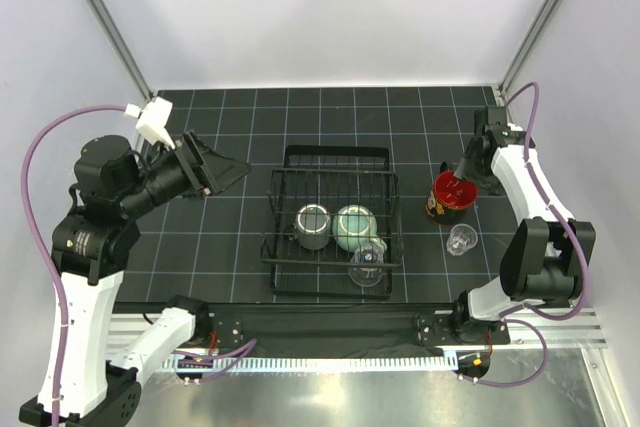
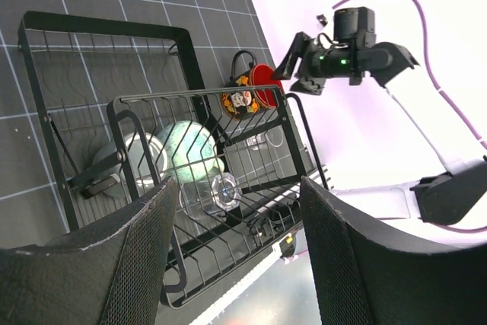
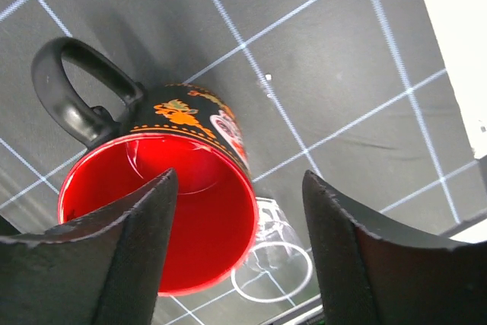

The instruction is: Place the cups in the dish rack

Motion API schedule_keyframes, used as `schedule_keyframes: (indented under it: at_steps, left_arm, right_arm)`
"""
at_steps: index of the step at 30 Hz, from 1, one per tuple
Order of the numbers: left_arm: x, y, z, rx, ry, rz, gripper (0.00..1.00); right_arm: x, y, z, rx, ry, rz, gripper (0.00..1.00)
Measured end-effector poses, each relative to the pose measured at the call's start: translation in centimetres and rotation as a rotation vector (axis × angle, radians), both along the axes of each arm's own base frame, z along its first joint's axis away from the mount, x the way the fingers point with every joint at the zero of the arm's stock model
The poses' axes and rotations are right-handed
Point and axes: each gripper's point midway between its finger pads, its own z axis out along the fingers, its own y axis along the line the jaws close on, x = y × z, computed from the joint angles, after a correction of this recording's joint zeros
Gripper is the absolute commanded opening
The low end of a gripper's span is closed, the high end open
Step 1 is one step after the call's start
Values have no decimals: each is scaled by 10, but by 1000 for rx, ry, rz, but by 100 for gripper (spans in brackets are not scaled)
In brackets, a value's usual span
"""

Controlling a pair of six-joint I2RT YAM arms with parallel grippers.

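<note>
The black wire dish rack (image 1: pixel 336 151) stands mid-table. In it are the dark grey-green mug (image 1: pixel 313 226), the speckled pale-green mug (image 1: pixel 354 227) and a clear glass (image 1: pixel 368 262). The dark skull-print cup with the red inside (image 1: pixel 452 194) stands upright right of the rack, and the second clear glass (image 1: pixel 461 239) stands just in front of it. My right gripper (image 1: pixel 463 175) is open just above that cup. In the right wrist view one finger is over the red inside (image 3: pixel 167 211) and the other is outside the wall, with the glass (image 3: pixel 278 264) beyond. My left gripper (image 1: pixel 225 172) is open and empty, raised left of the rack.
The left wrist view shows the rack's rim (image 2: pixel 106 27), the pale-green mug (image 2: pixel 183 150), the glass in the rack (image 2: pixel 225 188), the skull cup (image 2: pixel 247 97) and the right arm (image 2: pixel 342 58). White walls enclose the gridded mat. A metal rail runs along the front edge.
</note>
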Motion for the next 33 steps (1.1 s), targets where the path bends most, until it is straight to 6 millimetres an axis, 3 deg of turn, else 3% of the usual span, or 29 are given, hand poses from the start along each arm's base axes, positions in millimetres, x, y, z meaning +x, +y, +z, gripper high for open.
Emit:
schedule_keyframes:
  at_steps: [5,11,14,18,21,29,33]
  left_arm:
    - [-3,1,-3,16,8,-4,65]
    - [-6,2,-7,31,28,-8,65]
    - [-6,2,-6,31,27,-13,65]
    - [-6,1,-6,29,32,-19,65]
    - [-7,-1,-6,19,41,-27,66]
    - [-6,-5,-2,-26,72,-28,65]
    - [-2,-9,5,-79,105,-19,65]
  right_arm:
    - [1,7,-18,40,10,12,57]
    - [14,11,-27,65,-14,25,51]
    - [15,10,-28,65,-20,21,43]
    - [11,9,-31,69,-3,26,14]
    - [15,16,-31,93,-18,40,4]
    - [30,17,-23,94,-14,74,4]
    - [43,18,4,63,-54,132,4]
